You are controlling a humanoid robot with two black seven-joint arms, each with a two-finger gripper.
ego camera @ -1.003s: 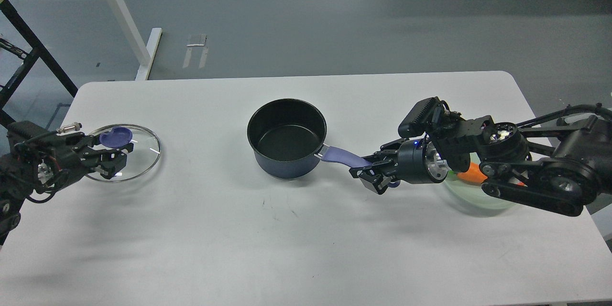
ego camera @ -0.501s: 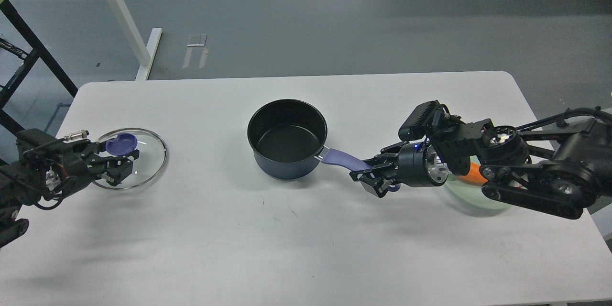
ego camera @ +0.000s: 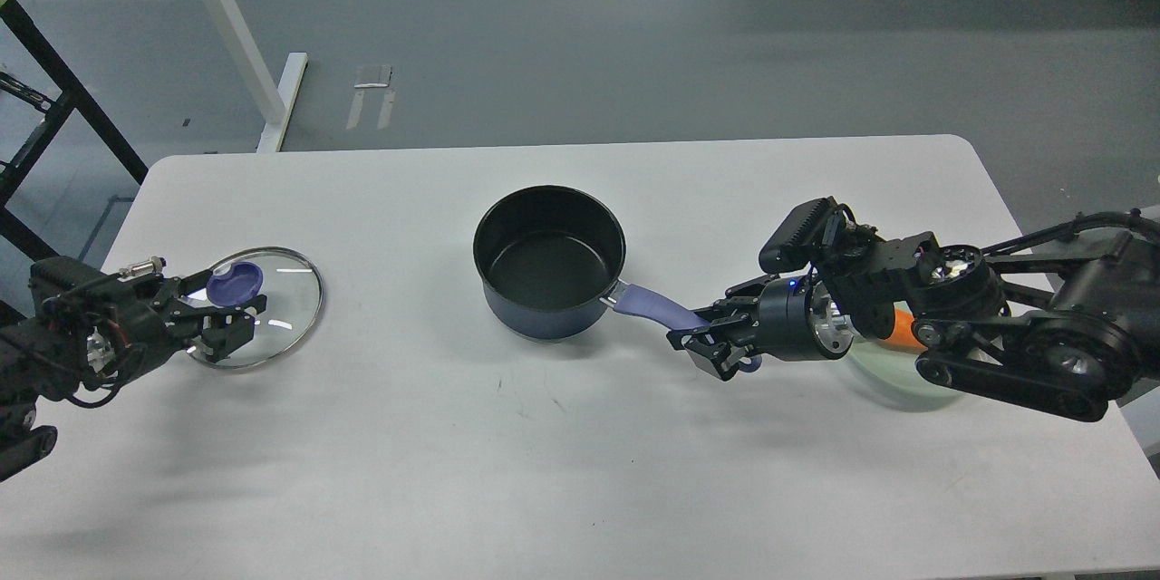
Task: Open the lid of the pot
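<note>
The dark blue pot (ego camera: 548, 263) stands open in the middle of the white table (ego camera: 544, 453), its black inside empty. Its purple handle (ego camera: 648, 302) points right and toward me. My right gripper (ego camera: 711, 340) is shut on the end of that handle. The glass lid (ego camera: 281, 308) with a purple knob (ego camera: 236, 284) is at the left of the table, low and nearly flat. My left gripper (ego camera: 222, 322) is at the lid, closed just under the knob. Whether the lid rests on the table I cannot tell.
A pale green bowl (ego camera: 893, 381) holding an orange carrot (ego camera: 900, 331) sits under my right arm near the table's right edge. A white table leg (ego camera: 240, 36) and a black frame (ego camera: 54, 82) stand on the floor beyond the far left corner.
My left gripper has carried the lid a little to the right and lower, and it now lies flatter. The pot and my right gripper have shifted slightly to the right.
</note>
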